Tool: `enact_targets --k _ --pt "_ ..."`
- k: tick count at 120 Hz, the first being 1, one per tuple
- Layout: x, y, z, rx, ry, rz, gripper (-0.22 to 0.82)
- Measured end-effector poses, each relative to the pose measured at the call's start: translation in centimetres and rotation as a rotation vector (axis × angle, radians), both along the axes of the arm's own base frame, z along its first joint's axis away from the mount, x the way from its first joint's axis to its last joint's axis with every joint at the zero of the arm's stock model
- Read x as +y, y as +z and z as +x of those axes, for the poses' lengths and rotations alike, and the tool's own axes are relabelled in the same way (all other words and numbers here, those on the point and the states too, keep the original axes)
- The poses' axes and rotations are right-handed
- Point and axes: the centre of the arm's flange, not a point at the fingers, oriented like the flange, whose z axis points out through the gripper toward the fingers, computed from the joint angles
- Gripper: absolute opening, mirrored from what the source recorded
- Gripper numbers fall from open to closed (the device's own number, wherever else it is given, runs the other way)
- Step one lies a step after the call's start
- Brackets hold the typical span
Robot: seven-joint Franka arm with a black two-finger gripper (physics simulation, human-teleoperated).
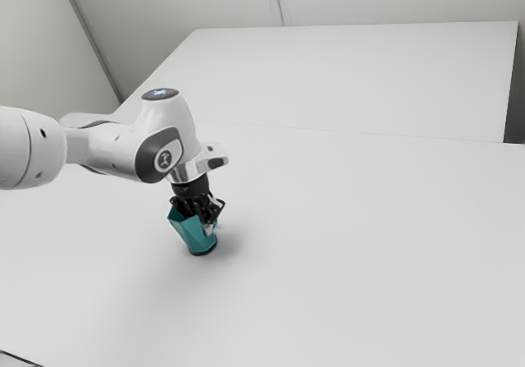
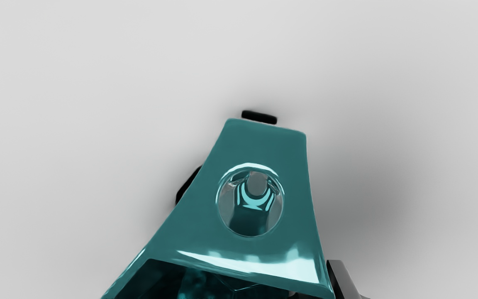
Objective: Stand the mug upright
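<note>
You're seeing the glossy, faceted teal mug [image 2: 264,145] standing base-down, flaring toward its rim, smooth pale table [image 1: 369,236] stretching around it. The gripper [image 1: 199,216] is meeting its rim; whether it's clamping, I can't tell.

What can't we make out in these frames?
- Inside of the mug: wrist view, mostly cut off by the bottom edge.
- Whether the gripper holds it: exterior view, too small.
- Base of the arm: exterior view, beyond the left edge.
- Mug's underside: both views, hidden by the mug itself.
</note>
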Motion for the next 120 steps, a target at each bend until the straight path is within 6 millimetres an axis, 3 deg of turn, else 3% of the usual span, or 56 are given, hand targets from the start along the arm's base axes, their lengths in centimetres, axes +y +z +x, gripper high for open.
enact_targets --k 9,38,65,84,105,120 --pt "-0.1 -0.1 0.0 -0.004 0.010 0.000 -0.15" --pt "-0.3 0.5 0.0 -0.022 0.030 -0.011 0.13" --pt "-1.3 2.5 0.2 -0.055 0.024 -0.020 0.25" --pt "-1.8 4.4 0.7 -0.076 0.019 -0.025 0.31" --pt "-2.2 6.4 1.5 -0.081 0.021 -0.032 0.46" --pt "-2.4 9.5 2.7 -0.097 0.021 -0.037 0.51"
